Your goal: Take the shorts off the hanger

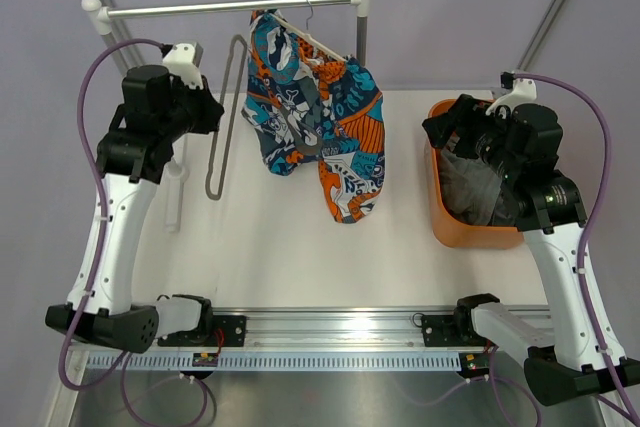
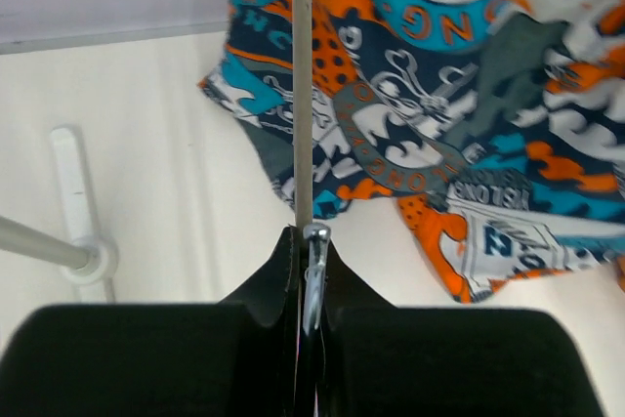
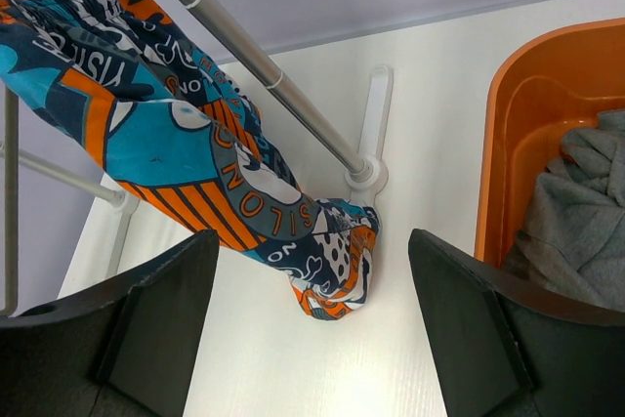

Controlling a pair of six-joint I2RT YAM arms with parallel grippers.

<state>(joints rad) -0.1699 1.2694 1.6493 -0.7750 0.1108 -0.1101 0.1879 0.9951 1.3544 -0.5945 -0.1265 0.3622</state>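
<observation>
The shorts (image 1: 320, 117) hang from the cream hanger (image 1: 318, 44), whose wire hook sits on the rack's top bar (image 1: 200, 8). One leg end droops onto the table. They also show in the left wrist view (image 2: 439, 95) and the right wrist view (image 3: 146, 134). My left gripper (image 1: 212, 112) is left of the shorts and shut on a thin grey rod (image 2: 303, 95), part of a long grey loop (image 1: 224, 117). My right gripper (image 1: 447, 129) is open and empty, right of the shorts; in its wrist view (image 3: 312, 241) it faces the drooping leg end.
An orange bin (image 1: 440, 217) holding grey cloth (image 1: 480, 187) stands at the right, also seen in the right wrist view (image 3: 498, 144). The rack's white feet (image 3: 369, 173) (image 2: 83, 231) rest on the table.
</observation>
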